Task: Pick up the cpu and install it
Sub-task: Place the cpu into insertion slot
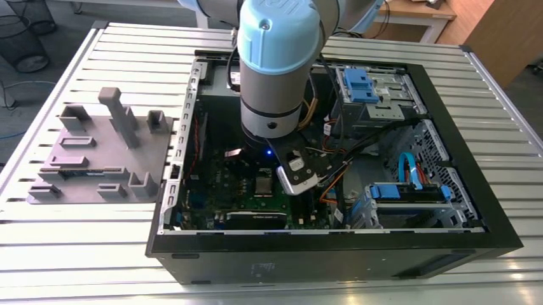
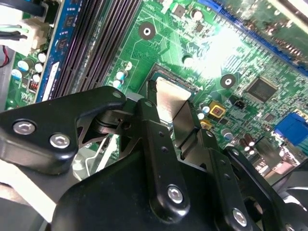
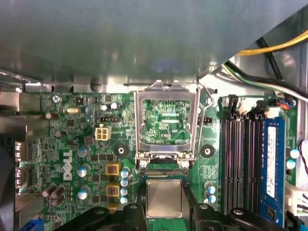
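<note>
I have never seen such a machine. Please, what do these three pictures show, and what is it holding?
It is a robot arm reaching into an open computer case, which lies on a slatted metal table. The exterior view is taken from outside; both wrist views come from cameras riding on the arm, looking at the green motherboard. A grey parts holder lies at the exterior view's left. The pincer grips the cpu, a small silver square, just beside the socket's raised metal frame.
</note>
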You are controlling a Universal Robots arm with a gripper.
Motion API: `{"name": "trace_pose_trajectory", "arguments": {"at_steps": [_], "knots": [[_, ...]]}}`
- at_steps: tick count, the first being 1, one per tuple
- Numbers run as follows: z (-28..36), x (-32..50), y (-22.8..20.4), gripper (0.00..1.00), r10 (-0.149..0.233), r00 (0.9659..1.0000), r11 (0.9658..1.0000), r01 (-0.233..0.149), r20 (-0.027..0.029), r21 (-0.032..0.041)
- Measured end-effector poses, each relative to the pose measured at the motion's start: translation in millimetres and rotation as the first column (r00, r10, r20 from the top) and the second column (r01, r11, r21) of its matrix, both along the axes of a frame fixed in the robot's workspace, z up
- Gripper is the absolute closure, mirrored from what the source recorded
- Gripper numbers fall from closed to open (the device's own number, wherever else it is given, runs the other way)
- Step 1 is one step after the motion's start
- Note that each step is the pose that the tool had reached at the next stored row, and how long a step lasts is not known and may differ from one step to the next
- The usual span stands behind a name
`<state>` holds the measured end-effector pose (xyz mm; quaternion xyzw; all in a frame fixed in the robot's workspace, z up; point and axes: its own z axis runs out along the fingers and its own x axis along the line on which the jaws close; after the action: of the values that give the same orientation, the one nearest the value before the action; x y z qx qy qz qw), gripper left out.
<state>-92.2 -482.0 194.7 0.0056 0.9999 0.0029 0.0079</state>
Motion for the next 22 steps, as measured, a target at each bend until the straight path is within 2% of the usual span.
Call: {"name": "trace_pose_trajectory", "arguments": {"at_steps": [3,16,22], "knots": [[-0.4,0.1,0.0,0.61,0.0,1.0,1.0,0.0,0.0001,0.0015],[-2.3,0.1,-0.2,0.61,-0.002,1.0,1.0,0.002,-0.0001,-0.0012],[-2.4,0.0,-0.2,0.61,-0.002,1.0,1.0,0.002,0.0,-0.0055]]}}
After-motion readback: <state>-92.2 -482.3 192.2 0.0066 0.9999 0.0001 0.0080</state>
